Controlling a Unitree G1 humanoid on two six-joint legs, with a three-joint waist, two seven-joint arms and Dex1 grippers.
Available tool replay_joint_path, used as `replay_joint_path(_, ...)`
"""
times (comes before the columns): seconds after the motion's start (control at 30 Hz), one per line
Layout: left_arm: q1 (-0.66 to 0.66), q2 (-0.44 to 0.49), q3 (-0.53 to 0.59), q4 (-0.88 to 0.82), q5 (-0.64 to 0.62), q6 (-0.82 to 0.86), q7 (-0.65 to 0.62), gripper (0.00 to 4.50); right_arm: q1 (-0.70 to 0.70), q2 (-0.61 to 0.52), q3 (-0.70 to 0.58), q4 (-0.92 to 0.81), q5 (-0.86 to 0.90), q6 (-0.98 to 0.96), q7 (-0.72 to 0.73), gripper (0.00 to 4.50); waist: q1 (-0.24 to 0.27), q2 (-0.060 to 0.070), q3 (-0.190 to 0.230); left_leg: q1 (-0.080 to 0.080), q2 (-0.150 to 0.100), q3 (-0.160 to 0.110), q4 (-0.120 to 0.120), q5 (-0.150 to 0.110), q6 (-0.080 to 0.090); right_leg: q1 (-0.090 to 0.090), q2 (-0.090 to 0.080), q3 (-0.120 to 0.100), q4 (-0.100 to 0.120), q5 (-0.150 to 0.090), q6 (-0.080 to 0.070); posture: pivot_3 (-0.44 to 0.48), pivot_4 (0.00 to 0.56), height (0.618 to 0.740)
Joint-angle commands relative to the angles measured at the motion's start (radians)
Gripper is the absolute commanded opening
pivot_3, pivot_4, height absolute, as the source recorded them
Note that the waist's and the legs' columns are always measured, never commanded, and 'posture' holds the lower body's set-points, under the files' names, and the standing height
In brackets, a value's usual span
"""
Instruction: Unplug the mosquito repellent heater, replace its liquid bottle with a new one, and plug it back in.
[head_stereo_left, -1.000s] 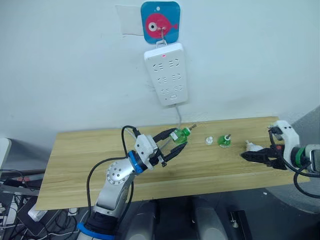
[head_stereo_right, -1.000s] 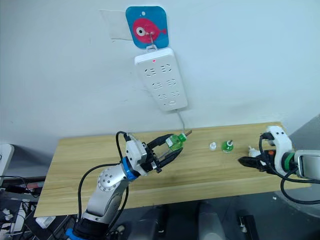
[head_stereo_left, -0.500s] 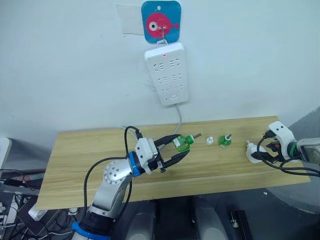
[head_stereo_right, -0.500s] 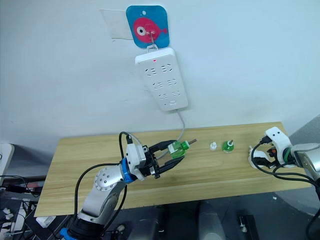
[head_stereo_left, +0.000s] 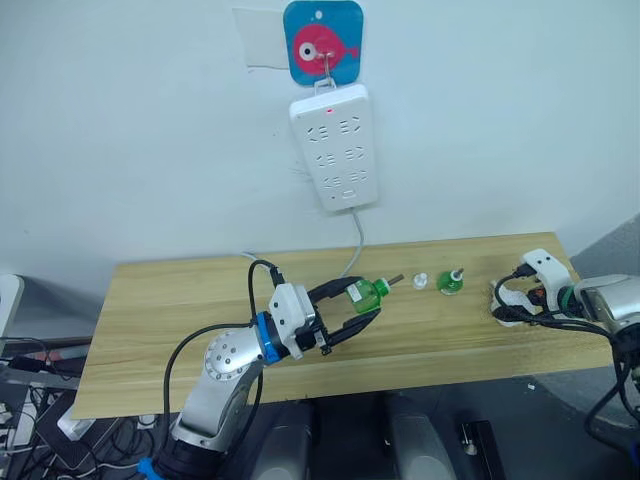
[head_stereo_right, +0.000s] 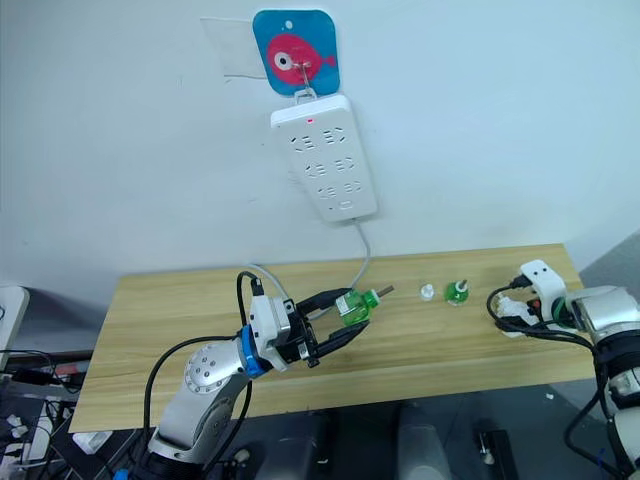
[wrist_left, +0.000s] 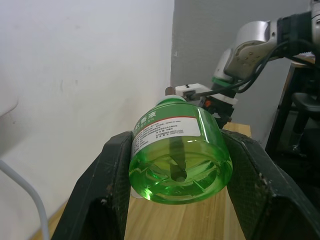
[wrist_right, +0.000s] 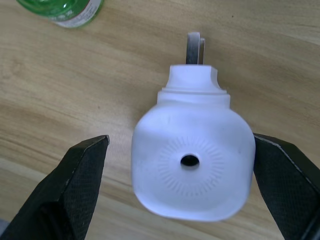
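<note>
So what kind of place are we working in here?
Probably a lab or test bench, not a home: a bare wooden table against a plain white wall, a white power strip hung from a fish-shaped hook, and loose cables and electronics on the floor beside the table.

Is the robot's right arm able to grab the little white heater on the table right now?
Probably yes. The right gripper is open, with a finger on each side of the mosquito repellent heater lying on the table, and nothing else sits between them.
</note>
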Motion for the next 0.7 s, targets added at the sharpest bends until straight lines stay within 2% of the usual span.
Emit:
replay_joint_path(0.03, 0.017, 0.009, 0.001, -0.052, -0.026, 0.007, -0.001, 2.25, -0.023, 0.004, -0.028, 0.064, -0.04, -0.026, 0.033, 4.48, 0.001, 0.0, 0.001, 0.0, 0.0, 0.0, 0.0, 0.0, 0.0, 0.0, 0.0, 0.0, 0.0, 0.0, 0.0, -0.05, 0.331, 0.74)
replay_joint_path(0.17, 0.017, 0.01, 0.011, -0.054, -0.038, 0.029, 0.01, 2.25, -0.029, 0.014, -0.033, 0.112, -0.08, -0.068, 0.055, 4.48, 0.001, 0.0, 0.002, 0.0, 0.0, 0.0, 0.0, 0.0, 0.0, 0.0, 0.0, 0.0, 0.0, 0.0, 0.0, -0.045, 0.335, 0.74)
replay_joint_path(0.27, 0.02, 0.014, 0.011, -0.06, -0.038, 0.03, 0.006, 2.25, -0.027, 0.019, -0.056, 0.13, -0.095, -0.115, 0.059, 3.9, 0.0, 0.0, 0.002, 0.0, 0.0, 0.0, 0.0, 0.0, 0.0, 0.0, 0.0, 0.0, 0.0, 0.0, 0.0, -0.048, 0.335, 0.74)
replay_joint_path(0.37, 0.024, 0.011, 0.009, -0.056, -0.034, 0.026, 0.007, 2.25, -0.009, 0.016, -0.074, 0.126, -0.104, -0.159, 0.084, 2.94, -0.001, -0.001, 0.002, 0.0, 0.0, 0.0, 0.0, 0.0, 0.0, 0.001, 0.0, 0.0, 0.0, 0.0, 0.0, -0.053, 0.334, 0.74)
replay_joint_path(0.6, 0.03, 0.012, 0.005, -0.051, -0.033, 0.018, -0.003, 2.25, 0.014, -0.028, -0.128, 0.085, -0.089, -0.114, 0.163, 2.94, 0.0, 0.0, 0.003, 0.0, 0.0, 0.0, 0.0, 0.0, 0.0, 0.0, 0.0, 0.0, -0.001, 0.0, 0.0, -0.062, 0.331, 0.74)
replay_joint_path(0.7, 0.03, 0.025, 0.006, -0.052, -0.055, 0.028, -0.032, 2.25, 0.024, -0.097, -0.137, -0.023, -0.012, 0.047, 0.337, 2.94, 0.0, 0.004, 0.006, 0.0, 0.0, 0.0, 0.0, 0.0, 0.0, 0.0, -0.001, 0.0, -0.001, 0.0, 0.0, -0.07, 0.33, 0.74)
